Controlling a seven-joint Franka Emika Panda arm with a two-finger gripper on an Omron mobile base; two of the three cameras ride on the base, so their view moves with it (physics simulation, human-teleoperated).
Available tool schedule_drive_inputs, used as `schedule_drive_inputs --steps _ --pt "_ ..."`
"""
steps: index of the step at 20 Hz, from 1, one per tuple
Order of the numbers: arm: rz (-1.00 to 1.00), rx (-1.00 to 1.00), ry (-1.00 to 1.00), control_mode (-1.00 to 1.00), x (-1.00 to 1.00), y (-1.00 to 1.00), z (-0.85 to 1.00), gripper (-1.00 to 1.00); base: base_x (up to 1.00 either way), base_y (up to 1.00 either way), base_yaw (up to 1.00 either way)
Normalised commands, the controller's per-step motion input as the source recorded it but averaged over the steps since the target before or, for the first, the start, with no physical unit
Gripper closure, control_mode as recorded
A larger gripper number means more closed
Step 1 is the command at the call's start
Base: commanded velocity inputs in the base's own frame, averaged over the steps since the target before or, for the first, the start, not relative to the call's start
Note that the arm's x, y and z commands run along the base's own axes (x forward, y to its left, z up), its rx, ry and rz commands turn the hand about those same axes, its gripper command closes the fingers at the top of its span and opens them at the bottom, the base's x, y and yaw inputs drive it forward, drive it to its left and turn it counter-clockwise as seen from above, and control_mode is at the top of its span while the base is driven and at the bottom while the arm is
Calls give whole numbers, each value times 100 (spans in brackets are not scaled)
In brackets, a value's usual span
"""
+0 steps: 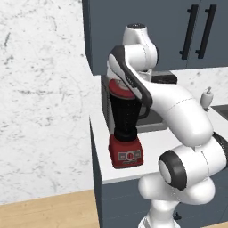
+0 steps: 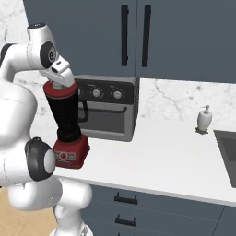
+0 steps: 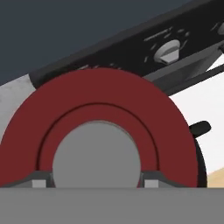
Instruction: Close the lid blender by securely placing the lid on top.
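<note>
The blender (image 1: 126, 151) stands near the counter's left front corner, red base (image 2: 70, 152) below, dark jar (image 2: 64, 117) above. The red lid (image 2: 60, 92) is held tilted at the jar's mouth, also seen as the lid (image 1: 121, 91) beside my forearm. From the hand view the lid (image 3: 103, 94) is a red disc with its pale grey knob (image 3: 96, 155) in the centre. My gripper (image 3: 94, 180) comes down on it at a tilt, and its fingertips (image 3: 39, 180) press against both sides of the knob. The gripper (image 2: 59, 84) is shut on the lid.
A grey toaster oven (image 2: 108, 113) stands right behind the blender, close to the jar's handle. A white soap dispenser (image 2: 204, 119) and a sink (image 2: 228, 147) are at the right. Dark cabinets (image 2: 138, 32) hang above. The counter edge (image 1: 95, 147) drops off left of the blender.
</note>
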Motion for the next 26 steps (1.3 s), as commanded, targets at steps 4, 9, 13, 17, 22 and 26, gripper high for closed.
schedule_drive_inputs --steps 4,9,13,17,22,26 --pt "-10 0 15 -100 -15 -14 1 100 0 0 0" --pt "-11 0 18 -100 -14 -5 -20 100 0 0 0" --pt "-7 0 14 -100 0 0 -64 100 0 0 0" --pt "0 2 -2 -100 -12 0 -84 100 0 0 0" --pt "0 7 -12 -100 -47 -7 -58 100 0 0 0" --pt "0 1 -10 -100 -54 -3 0 100 0 0 0"
